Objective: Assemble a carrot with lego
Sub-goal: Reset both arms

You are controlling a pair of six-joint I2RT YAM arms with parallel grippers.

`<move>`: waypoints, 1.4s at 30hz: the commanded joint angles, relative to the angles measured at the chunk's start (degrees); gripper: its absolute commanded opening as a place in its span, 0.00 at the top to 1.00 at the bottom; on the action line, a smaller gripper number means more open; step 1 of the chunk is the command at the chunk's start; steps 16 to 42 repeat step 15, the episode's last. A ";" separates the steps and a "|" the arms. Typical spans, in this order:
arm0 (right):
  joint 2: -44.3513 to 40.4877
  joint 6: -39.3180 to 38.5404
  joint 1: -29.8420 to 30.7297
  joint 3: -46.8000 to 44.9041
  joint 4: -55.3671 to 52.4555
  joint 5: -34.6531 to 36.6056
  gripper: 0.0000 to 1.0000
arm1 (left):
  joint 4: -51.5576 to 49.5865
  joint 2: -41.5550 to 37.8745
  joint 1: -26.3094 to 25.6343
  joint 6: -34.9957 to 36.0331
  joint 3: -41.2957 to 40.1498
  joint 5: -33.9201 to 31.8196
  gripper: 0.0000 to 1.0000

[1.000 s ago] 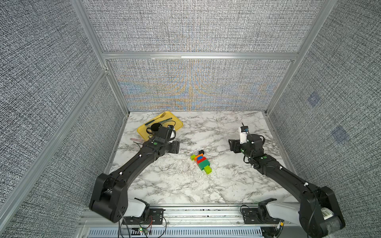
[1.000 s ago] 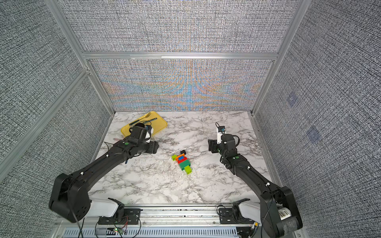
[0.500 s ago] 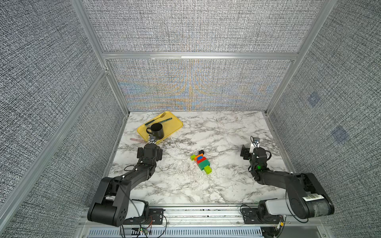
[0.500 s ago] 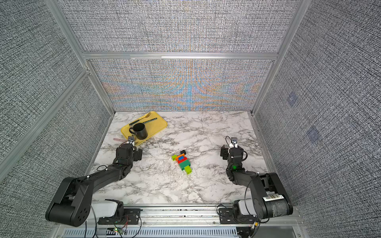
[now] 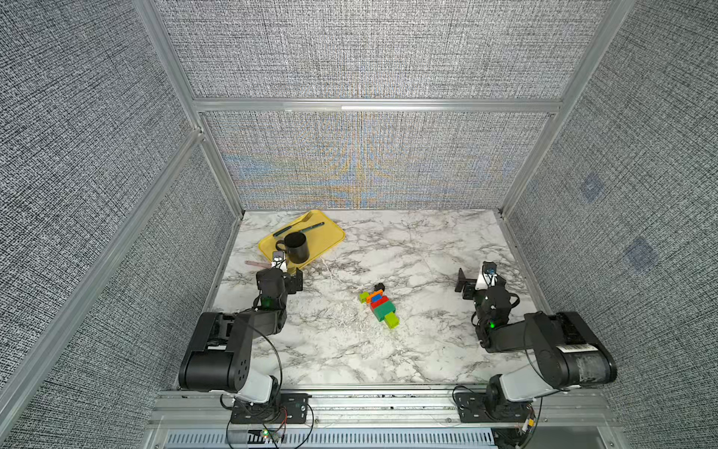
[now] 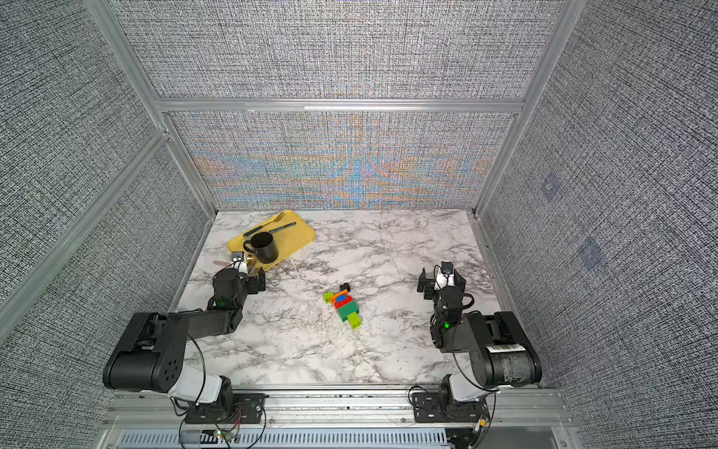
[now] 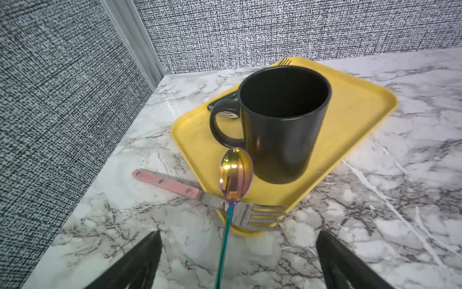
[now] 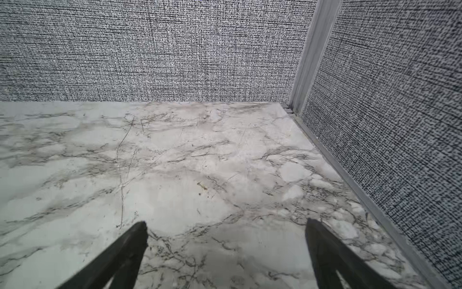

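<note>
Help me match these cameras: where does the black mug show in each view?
In a top view: black mug on the yellow tray, far left corner.
In a top view: black mug, same tray, same corner.
Left wrist: black mug centre, close up.
Right wrist: not in it.
Shared landmark: yellow tray.

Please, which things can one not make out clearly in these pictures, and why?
- Brick carrot of coloured plastic layers: too small in both top views to show its joints; absent from wrist views.
- Iridescent metal spoon: handle end cut off by the left wrist picture's edge.
- Dark-handled cutlery: partly hidden behind the black mug, left wrist view.
</note>
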 commanded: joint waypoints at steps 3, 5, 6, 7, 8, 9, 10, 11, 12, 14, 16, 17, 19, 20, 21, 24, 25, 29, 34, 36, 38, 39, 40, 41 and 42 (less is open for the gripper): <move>0.01 0.26 -0.19 0.32 0.98 -0.98 0.01 | 1.32 -0.22 0.03 -0.25 0.22 0.95 0.01; 0.02 0.31 -0.18 0.41 0.76 -1.08 0.01 | 1.33 -0.21 0.04 -0.27 0.23 0.97 0.00; -0.14 0.31 -0.18 0.35 0.61 -1.15 0.01 | 1.29 -0.28 0.08 -0.20 0.23 0.96 0.00; -0.10 0.31 -0.20 0.35 0.59 -1.13 0.01 | 1.28 -0.22 0.06 -0.22 0.23 0.95 0.00; -0.10 0.29 -0.19 0.30 0.69 -1.12 0.01 | 1.29 -0.22 0.04 -0.22 0.23 1.00 0.01; -0.17 0.31 -0.13 0.35 0.60 -1.13 0.01 | 1.27 -0.21 0.06 -0.19 0.23 0.96 0.01; -0.06 0.31 -0.19 0.34 0.73 -1.12 0.01 | 1.13 -0.13 0.11 -0.27 0.29 0.97 0.00; -0.20 0.31 -0.18 0.40 0.65 -1.12 0.01 | 0.79 0.11 0.09 -0.27 0.69 1.19 0.01; -0.06 0.34 -0.13 0.30 0.72 -1.12 0.01 | 0.31 0.29 0.14 -0.30 0.99 1.34 0.00; -0.09 0.31 -0.18 0.37 0.73 -1.13 0.01 | 0.42 0.08 0.31 -0.33 0.79 1.67 0.00; -0.14 0.34 -0.18 0.42 0.72 -1.11 0.01 | 0.96 -0.16 0.38 -0.29 0.36 1.69 0.00; -0.14 0.34 -0.18 0.42 0.72 -1.11 0.01 | 0.96 -0.16 0.38 -0.29 0.36 1.69 0.00; -0.14 0.34 -0.18 0.42 0.72 -1.11 0.01 | 0.96 -0.16 0.38 -0.29 0.36 1.69 0.00; -0.14 0.34 -0.18 0.42 0.72 -1.11 0.01 | 0.96 -0.16 0.38 -0.29 0.36 1.69 0.00; -0.14 0.34 -0.18 0.42 0.72 -1.11 0.01 | 0.96 -0.16 0.38 -0.29 0.36 1.69 0.00; -0.14 0.34 -0.18 0.42 0.72 -1.11 0.01 | 0.96 -0.16 0.38 -0.29 0.36 1.69 0.00; -0.14 0.34 -0.18 0.42 0.72 -1.11 0.01 | 0.96 -0.16 0.38 -0.29 0.36 1.69 0.00; -0.14 0.34 -0.18 0.42 0.72 -1.11 0.01 | 0.96 -0.16 0.38 -0.29 0.36 1.69 0.00; -0.14 0.34 -0.18 0.42 0.72 -1.11 0.01 | 0.96 -0.16 0.38 -0.29 0.36 1.69 0.00; -0.14 0.34 -0.18 0.42 0.72 -1.11 0.01 | 0.96 -0.16 0.38 -0.29 0.36 1.69 0.00; -0.14 0.34 -0.18 0.42 0.72 -1.11 0.01 | 0.96 -0.16 0.38 -0.29 0.36 1.69 0.00; -0.14 0.34 -0.18 0.42 0.72 -1.11 0.01 | 0.96 -0.16 0.38 -0.29 0.36 1.69 0.00; -0.14 0.34 -0.18 0.42 0.72 -1.11 0.01 | 0.96 -0.16 0.38 -0.29 0.36 1.69 0.00; -0.14 0.34 -0.18 0.42 0.72 -1.11 0.01 | 0.96 -0.16 0.38 -0.29 0.36 1.69 0.00; -0.14 0.34 -0.18 0.42 0.72 -1.11 0.01 | 0.96 -0.16 0.38 -0.29 0.36 1.69 0.00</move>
